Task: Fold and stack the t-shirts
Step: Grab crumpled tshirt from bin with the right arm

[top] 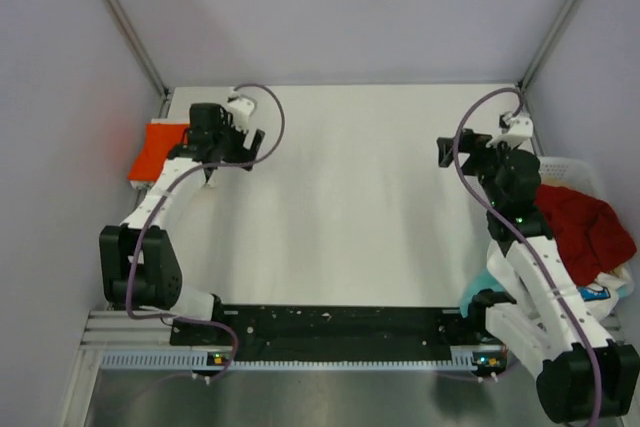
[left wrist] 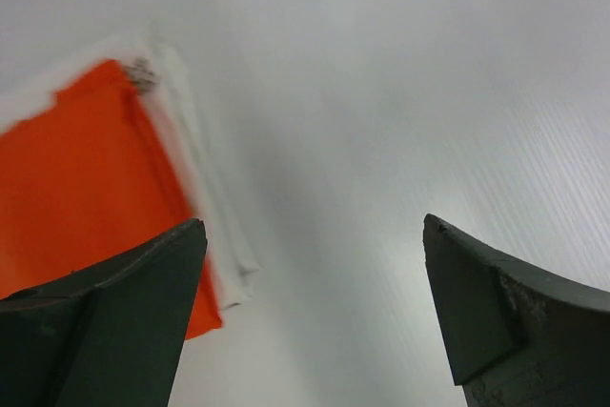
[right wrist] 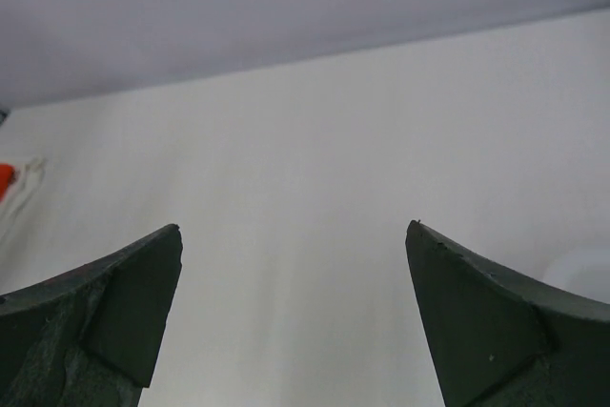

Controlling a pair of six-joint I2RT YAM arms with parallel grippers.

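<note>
Count of shirts in view: four.
- One orange-red t-shirt [top: 155,147] [left wrist: 86,178], folded flat at the far-left corner of the tabletop [top: 350,207], right at its left edge.
- One white layer [left wrist: 205,207] under it. The left wrist view shows it sticking out along the orange-red shirt's edge, and we cannot tell what garment it is.
- One dark red t-shirt [top: 585,232], bunched in the white basket [top: 575,165] at the right edge.
- One white printed piece [top: 598,292] below the dark red one, at the basket's near end.

We also see one light blue-green cloth [top: 478,289] beside the right arm's base, mostly hidden by the arm.

Arms: two.

The left gripper [top: 235,152] [left wrist: 315,226] sits just beside the orange-red shirt, on its inner side. Its jaws are spread wide, with the shirt's edge and bare tabletop between them. One finger [left wrist: 105,321] overlaps the shirt in the wrist view, and we cannot tell whether it touches.

The right gripper [top: 442,152] [right wrist: 295,226] is near the far-right corner, pointing across the tabletop. Its jaws are also spread wide with only tabletop between them, and it is well apart from the basket's shirts.
</note>
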